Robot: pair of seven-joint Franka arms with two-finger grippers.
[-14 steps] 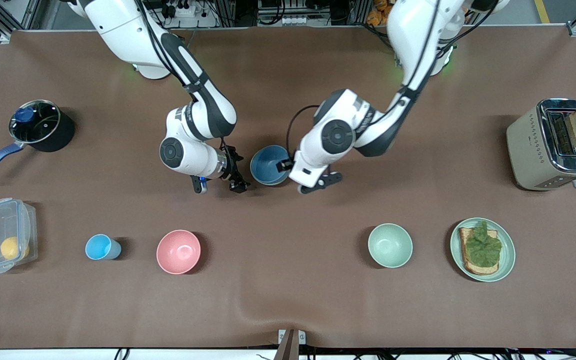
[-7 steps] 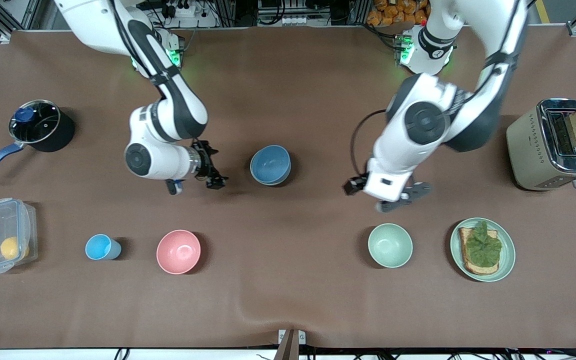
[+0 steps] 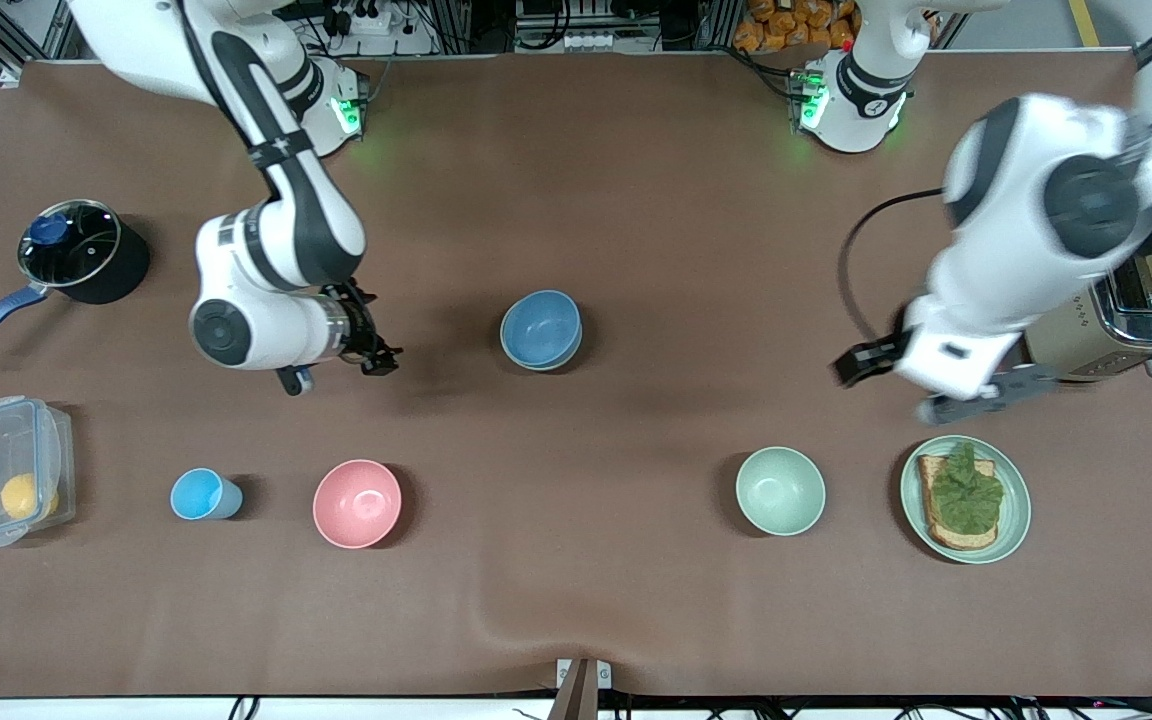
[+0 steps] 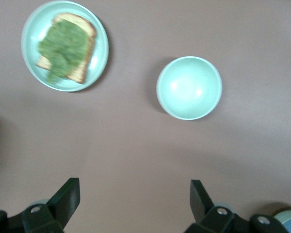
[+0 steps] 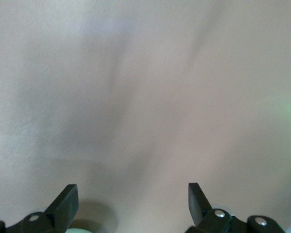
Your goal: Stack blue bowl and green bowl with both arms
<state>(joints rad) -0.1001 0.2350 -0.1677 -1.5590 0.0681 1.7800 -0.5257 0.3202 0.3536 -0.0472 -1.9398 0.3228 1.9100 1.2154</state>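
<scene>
Blue bowl (image 3: 541,329) medium blue; mint bowl (image 3: 780,490) and plate (image 3: 1014,512) pale green; pink bowl (image 3: 357,503); light-blue cup (image 3: 201,494); brown table (image 3: 636,600); black pot (image 3: 86,252), blue handle.

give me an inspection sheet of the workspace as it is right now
surface: brown table cloth, with a ripple at the edge nearest the front camera
job's things: blue bowl at mid table, nested on another bowl whose rim shows under it; its colour cannot be told
clutter: pot, box with a yellow item, cup, pink bowl, mint bowl, plate with toast, toaster
grippers: left gripper open, holding nothing, over the cloth by the plate; right gripper open, holding nothing, over bare cloth toward the pot
cables: black cable looped at the left arm's wrist
surroundings: frame and power strips along the robots' edge of the table
</scene>
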